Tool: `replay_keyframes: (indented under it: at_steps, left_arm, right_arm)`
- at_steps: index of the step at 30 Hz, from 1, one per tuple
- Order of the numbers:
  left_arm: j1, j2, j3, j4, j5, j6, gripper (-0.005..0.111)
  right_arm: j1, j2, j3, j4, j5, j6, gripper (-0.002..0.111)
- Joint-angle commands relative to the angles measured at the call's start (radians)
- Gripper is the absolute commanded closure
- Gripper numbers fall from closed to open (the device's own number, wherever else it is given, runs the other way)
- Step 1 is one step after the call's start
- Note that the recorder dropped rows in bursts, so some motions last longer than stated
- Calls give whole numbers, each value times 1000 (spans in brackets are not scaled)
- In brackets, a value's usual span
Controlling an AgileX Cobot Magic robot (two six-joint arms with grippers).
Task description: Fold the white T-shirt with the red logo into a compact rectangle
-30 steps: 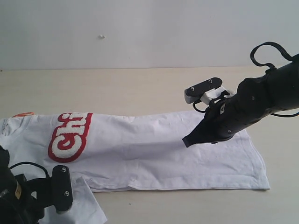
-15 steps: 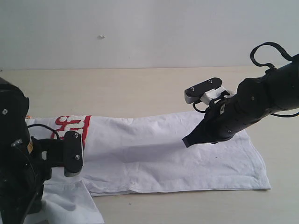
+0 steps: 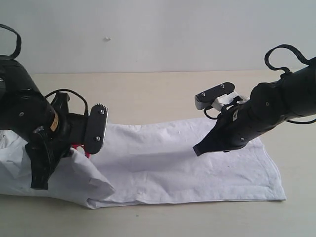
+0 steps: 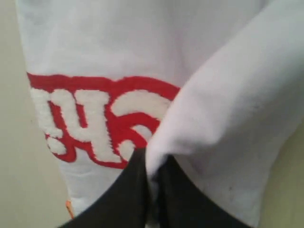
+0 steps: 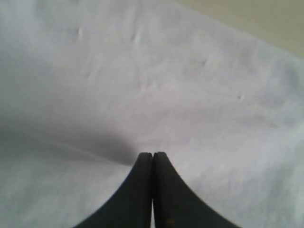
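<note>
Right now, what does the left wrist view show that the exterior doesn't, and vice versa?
Left wrist only: the red logo with its fluffy white letters and an orange neck tag. Exterior only: the right hand, shut, above the shirt's other end, and the table. Both: the white T-shirt with a flap lifted by the left hand; the exterior catches only a red sliver of the logo.

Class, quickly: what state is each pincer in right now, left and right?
Left pincer: closed, pinching a fold of the white T-shirt.
Right pincer: closed, holding nothing.
</note>
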Motion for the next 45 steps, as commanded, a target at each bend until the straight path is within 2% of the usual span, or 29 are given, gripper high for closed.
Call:
replay_keyframes:
  at_steps: [1, 3, 6, 7, 8, 10, 12, 14, 16, 18, 19, 23, 26, 31, 36, 42, 45]
  left_arm:
    - [66, 69, -56, 21, -133, -61, 105]
    - [75, 74, -56, 17, -205, -78, 89]
    - [75, 74, -56, 7, -241, -80, 36]
    - [75, 74, -56, 5, -253, -91, 26]
    - [78, 74, -56, 5, -265, -100, 24]
    - [80, 74, -56, 15, -275, -100, 26]
    - [84, 74, -56, 20, -275, -104, 36]
    - [91, 74, -56, 22, -261, -107, 53]
    - [106, 74, -56, 22, -244, -107, 73]
    - [127, 74, -56, 22, -209, -108, 99]
    - [135, 74, -56, 22, -180, -111, 106]
    - [169, 74, -56, 21, -73, -125, 107]
    - [177, 80, -48, -2, -79, -131, 107]
    - [175, 148, -46, -55, -175, -131, 107]
    - [175, 218, -46, -41, -197, -131, 107]
    - [170, 243, -48, -59, -409, -160, 107]
    - [156, 243, -52, -81, -465, -160, 107]
  right_arm:
    - [2, -2, -2, 3, 0, -6, 108]
    - [2, -2, -2, 3, -3, -6, 108]
    - [2, -2, -2, 3, -10, -6, 108]
    - [2, -2, -2, 3, -10, -6, 108]
    - [2, -2, -2, 3, -10, -6, 108]
    - [2, -2, -2, 3, -8, -6, 108]
    - [2, -2, -2, 3, -5, -6, 108]
    - [2, -1, -2, 3, -4, -6, 108]
    - [2, 6, -2, 3, -3, -6, 108]
    - [2, 16, -2, 3, -3, -6, 108]
    - [2, 21, -2, 3, -3, -6, 108]
    - [2, 23, -2, 3, -14, -18, 108]
    - [2, 24, -2, 3, -14, -24, 108]
    - [2, 24, -2, -30, -36, -33, 108]
    - [2, 17, -2, -66, -92, -33, 108]
    - [2, -12, -2, -64, -140, -31, 108]
    - [2, -25, -2, -64, -146, -28, 108]
